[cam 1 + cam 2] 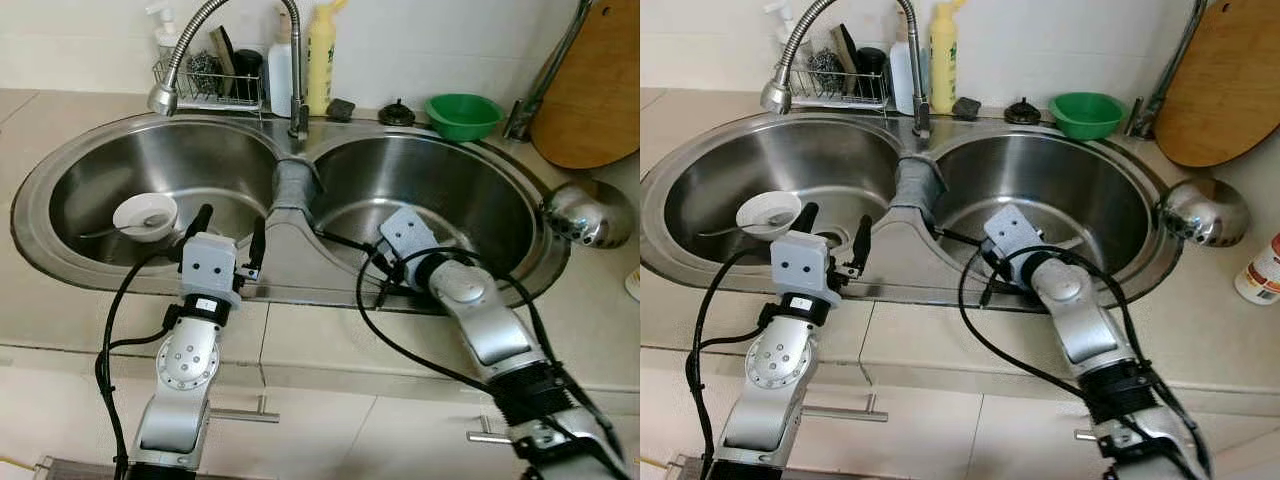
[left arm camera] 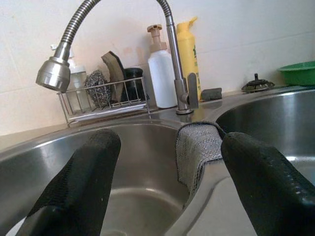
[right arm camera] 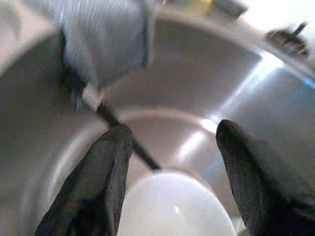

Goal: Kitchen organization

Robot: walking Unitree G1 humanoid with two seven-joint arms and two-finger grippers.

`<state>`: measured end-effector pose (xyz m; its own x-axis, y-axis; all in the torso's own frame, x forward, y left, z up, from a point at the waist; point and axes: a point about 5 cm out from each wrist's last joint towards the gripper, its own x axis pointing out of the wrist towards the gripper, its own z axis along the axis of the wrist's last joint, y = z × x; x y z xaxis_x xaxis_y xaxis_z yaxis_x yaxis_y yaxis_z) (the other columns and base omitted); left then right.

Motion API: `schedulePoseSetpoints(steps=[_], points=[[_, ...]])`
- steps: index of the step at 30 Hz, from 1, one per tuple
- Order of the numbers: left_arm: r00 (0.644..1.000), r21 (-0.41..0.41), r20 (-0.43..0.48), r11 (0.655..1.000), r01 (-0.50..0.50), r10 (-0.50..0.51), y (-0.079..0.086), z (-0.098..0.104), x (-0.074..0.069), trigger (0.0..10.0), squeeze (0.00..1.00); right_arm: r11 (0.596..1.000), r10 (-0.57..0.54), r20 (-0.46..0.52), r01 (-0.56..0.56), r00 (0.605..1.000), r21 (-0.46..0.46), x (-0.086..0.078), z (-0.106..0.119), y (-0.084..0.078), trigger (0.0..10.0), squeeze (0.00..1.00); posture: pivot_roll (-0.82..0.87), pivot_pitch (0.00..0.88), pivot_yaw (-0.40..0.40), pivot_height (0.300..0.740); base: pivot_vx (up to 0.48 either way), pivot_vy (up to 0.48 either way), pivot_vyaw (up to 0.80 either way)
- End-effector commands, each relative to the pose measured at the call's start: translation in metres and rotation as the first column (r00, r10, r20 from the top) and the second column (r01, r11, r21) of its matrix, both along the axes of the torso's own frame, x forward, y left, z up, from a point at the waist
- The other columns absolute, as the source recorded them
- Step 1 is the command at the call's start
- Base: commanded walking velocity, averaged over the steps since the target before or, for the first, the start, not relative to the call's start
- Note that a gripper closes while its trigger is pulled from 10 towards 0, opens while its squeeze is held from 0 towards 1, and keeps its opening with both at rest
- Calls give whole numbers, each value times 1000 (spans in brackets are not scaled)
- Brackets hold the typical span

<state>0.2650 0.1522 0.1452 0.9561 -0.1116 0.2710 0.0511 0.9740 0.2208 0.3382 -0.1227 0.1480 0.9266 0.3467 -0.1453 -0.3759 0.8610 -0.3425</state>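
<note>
Right claw (image 3: 170,172) spread above blurred, cut-off white object (image 3: 174,206).

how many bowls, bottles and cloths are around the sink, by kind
bowls: 3, small white bowl in the left basin, white bowl under the right gripper, green plastic bowl on the back ledge
bottles: 4, yellow bottle, white pump bottle, clear pump bottle by the dish rack, white bottle with a red label on the right counter
cloths: 1, grey cloth over the divider
total: 8

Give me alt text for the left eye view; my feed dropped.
Both arms reach over a steel double sink: the left claw, open, hovers at the left basin's front rim beside a small white bowl, and the right claw, open, dips into the right basin. A grey cloth drapes the divider below the faucet.
</note>
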Motion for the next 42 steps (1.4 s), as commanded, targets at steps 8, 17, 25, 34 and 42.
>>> schedulePoseSetpoints(steps=[8, 17, 25, 34, 42], points=[[1000, -7, -6, 1000, -3, 2, 0, 0, 0, 10000, 0, 967, -183, 229, 133, 956, 216, 9, 45, -18, 10000, 0, 30, 16, -37, 740, 0, 0, 0], [1000, -17, -5, 1000, -3, 3, 1, 0, 0, 10000, 0, 928, -304, 329, 199, 894, 316, 7, 59, -31, 10000, 0, 28, 17, -34, 740, 0, 0, 0], [1000, -40, -14, 999, -3, 3, 1, 1, 1, 10000, 0, 923, -311, 334, 198, 890, 330, 6, 56, -29, 10000, 0, 30, 19, -33, 740, 0, 151, 0], [999, -28, 43, 1000, 0, 1, 1, 11, 1, 10000, 0, 918, -299, 360, 164, 884, 361, 3, 59, -24, 10000, 0, 34, 17, -35, 740, 0, 480, 0], [997, -16, 81, 1000, 11, -10, -1, 18, -1, 10000, 0, 914, -298, 382, 145, 875, 380, 1, 62, -23, 10000, 0, 31, 19, -36, 740, 0, 480, 0]])
